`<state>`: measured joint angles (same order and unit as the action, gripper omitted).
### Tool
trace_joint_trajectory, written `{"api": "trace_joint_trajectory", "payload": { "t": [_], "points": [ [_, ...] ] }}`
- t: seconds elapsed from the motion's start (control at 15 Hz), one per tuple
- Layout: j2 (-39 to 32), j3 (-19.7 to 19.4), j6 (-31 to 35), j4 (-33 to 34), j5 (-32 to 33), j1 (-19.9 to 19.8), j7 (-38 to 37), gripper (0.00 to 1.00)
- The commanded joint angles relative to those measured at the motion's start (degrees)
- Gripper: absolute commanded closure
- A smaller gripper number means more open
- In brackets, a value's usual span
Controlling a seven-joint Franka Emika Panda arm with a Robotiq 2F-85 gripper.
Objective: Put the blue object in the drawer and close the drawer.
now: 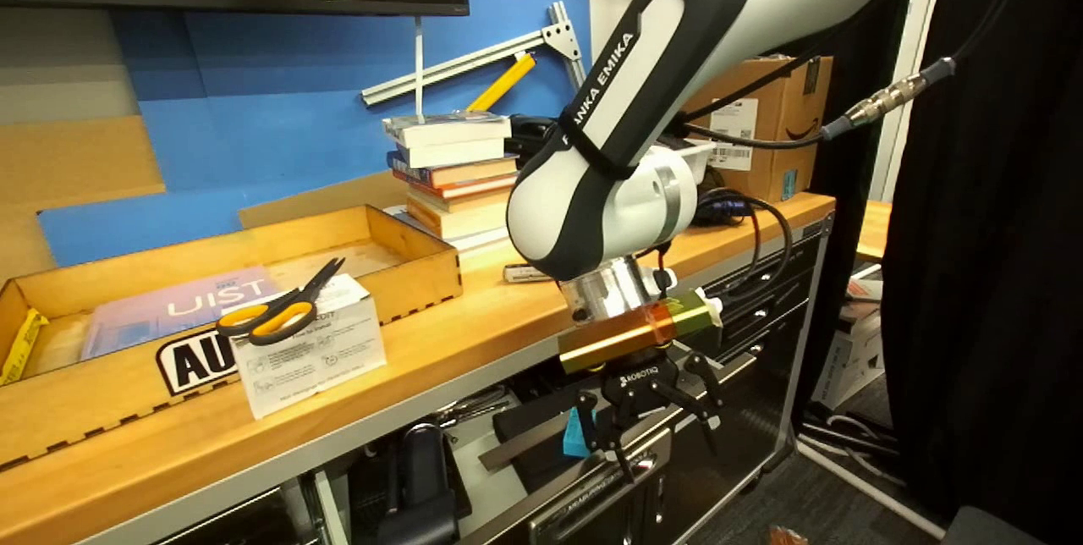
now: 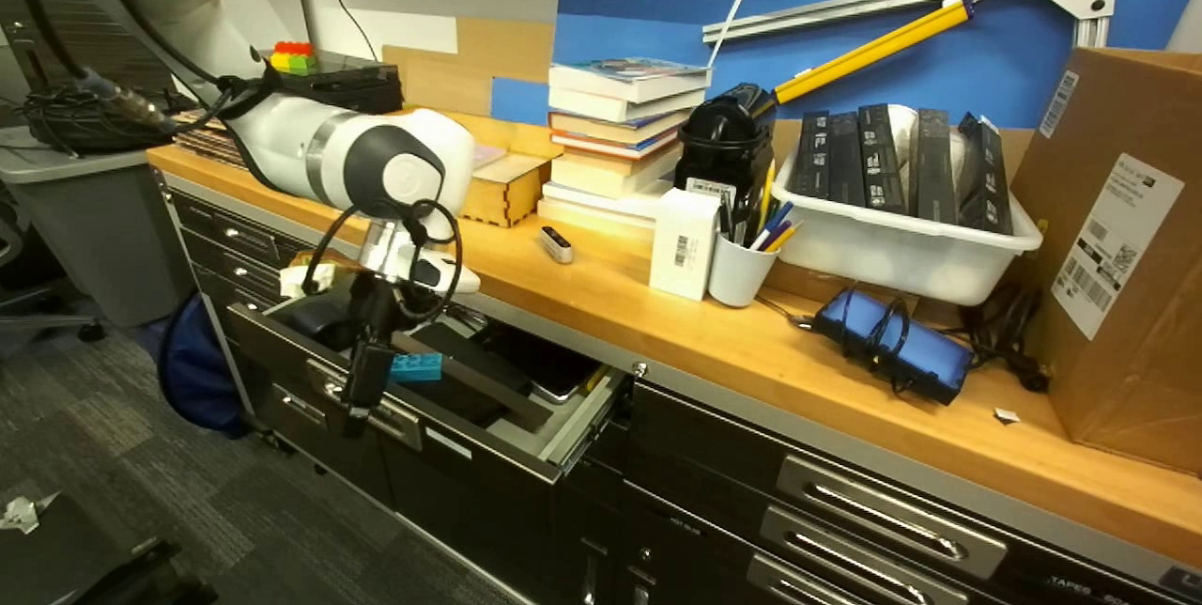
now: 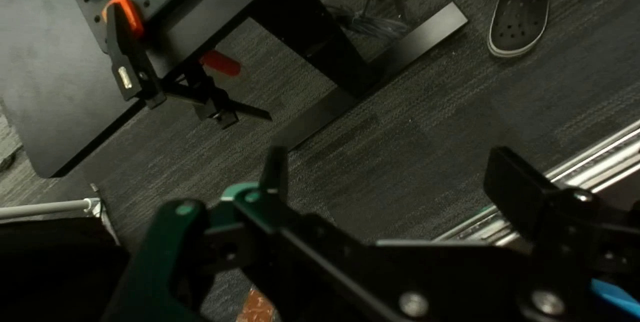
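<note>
while the drawer (image 2: 493, 471) stands pulled out beneath the worktop (image 2: 601, 286), the gripper (image 3: 395, 179) hangs by the drawer's front, spread wide. the blue object (image 2: 416, 367) shows just beside the gripper, seemingly inside the drawer, though from where i stand i can't make out what it rests on. yellow-handled scissors (image 1: 296, 301) lie on a white box (image 1: 317, 363).

Blue object (image 2: 418, 367): a small, chunky, light-blue block, partly hidden in both exterior views, seen within the drawer (image 2: 493, 468) near its front; its support cannot be made out. In the wrist view only a sliver shows, at lower right. Drawer: shallow, wide, black-fronted, with a silver bar handle (image 2: 398, 422), standing pulled open.
</note>
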<state>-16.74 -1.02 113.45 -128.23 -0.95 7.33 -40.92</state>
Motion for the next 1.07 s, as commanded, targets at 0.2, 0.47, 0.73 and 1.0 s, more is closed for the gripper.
{"api": "trace_joint_trajectory", "payload": {
  "t": [0.2, 0.47, 0.73, 1.0],
  "points": [
    [-4.97, 0.09, 3.32, 8.77, 10.94, 4.35, -11.49, 0.0],
    [-8.93, -0.04, 4.08, 15.13, 15.16, 5.75, -14.07, 0.0],
    [-12.34, -0.52, 5.69, 21.17, 17.77, 6.75, -16.33, 0.0],
    [-10.08, 0.75, 3.34, 20.9, 15.63, 6.19, -12.77, 0.0]
  ]
}}
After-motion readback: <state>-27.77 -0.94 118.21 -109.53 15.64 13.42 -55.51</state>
